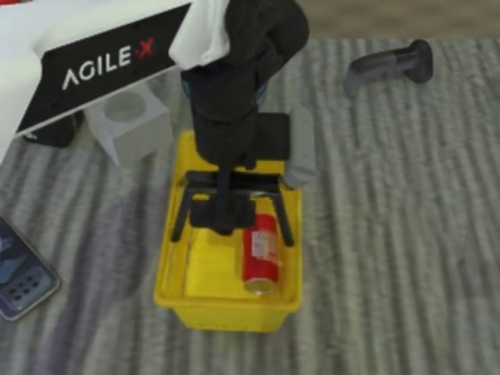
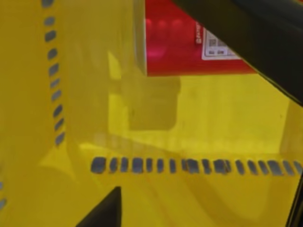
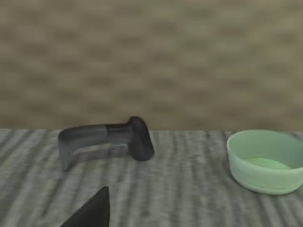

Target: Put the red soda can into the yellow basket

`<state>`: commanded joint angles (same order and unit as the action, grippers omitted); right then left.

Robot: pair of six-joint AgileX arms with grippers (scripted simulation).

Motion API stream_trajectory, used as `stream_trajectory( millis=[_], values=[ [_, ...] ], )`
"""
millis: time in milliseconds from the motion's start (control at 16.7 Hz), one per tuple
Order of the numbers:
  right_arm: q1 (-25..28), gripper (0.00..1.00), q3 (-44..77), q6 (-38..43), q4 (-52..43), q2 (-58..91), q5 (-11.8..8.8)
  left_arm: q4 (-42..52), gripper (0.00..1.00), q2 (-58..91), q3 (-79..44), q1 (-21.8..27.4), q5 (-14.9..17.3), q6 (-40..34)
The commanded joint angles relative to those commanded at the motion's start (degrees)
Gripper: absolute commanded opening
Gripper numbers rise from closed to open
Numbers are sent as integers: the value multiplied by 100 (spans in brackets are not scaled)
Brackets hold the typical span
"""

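Below the left end effector [image 1: 226,223], inside the yellow basket [image 1: 173,258], the red soda can [image 1: 262,250] lies on its side on the basket floor, just beside the fingers on their right and apart from them. The fingers look spread, with nothing between them; the left wrist view shows only yellow floor and slotted wall ahead, with the can [image 2: 189,42] off to one side. The basket's black handle [image 1: 183,207] is folded across under the wrist.

I judge that the placing step is all but finished: the can is inside and appears released. The next move calls for lifting the end effector straight up, clear of the handle and walls, without nudging the can or dragging the basket.

The right arm is parked off the top view; its end effector's state I cannot tell. Beyond it on the bench [image 3: 189,189] sit a dark scanner [image 3: 106,139] and a green bowl [image 3: 265,163].
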<state>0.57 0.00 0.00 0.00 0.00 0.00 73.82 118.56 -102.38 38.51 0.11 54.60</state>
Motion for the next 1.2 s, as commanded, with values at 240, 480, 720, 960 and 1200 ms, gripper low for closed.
stream_trajectory(
  millis=[240, 480, 720, 960, 1200],
  values=[
    [0, 100, 0, 0, 0, 0, 0, 0, 47, 0, 0, 0, 0, 0],
    [0, 100, 0, 0, 0, 0, 0, 0, 17, 0, 0, 0, 0, 0],
    [0, 100, 0, 0, 0, 0, 0, 0, 0, 0, 0, 0, 0, 0],
    [0, 100, 0, 0, 0, 0, 0, 0, 0, 0, 0, 0, 0, 0],
    [0, 100, 0, 0, 0, 0, 0, 0, 0, 0, 0, 0, 0, 0]
  ],
)
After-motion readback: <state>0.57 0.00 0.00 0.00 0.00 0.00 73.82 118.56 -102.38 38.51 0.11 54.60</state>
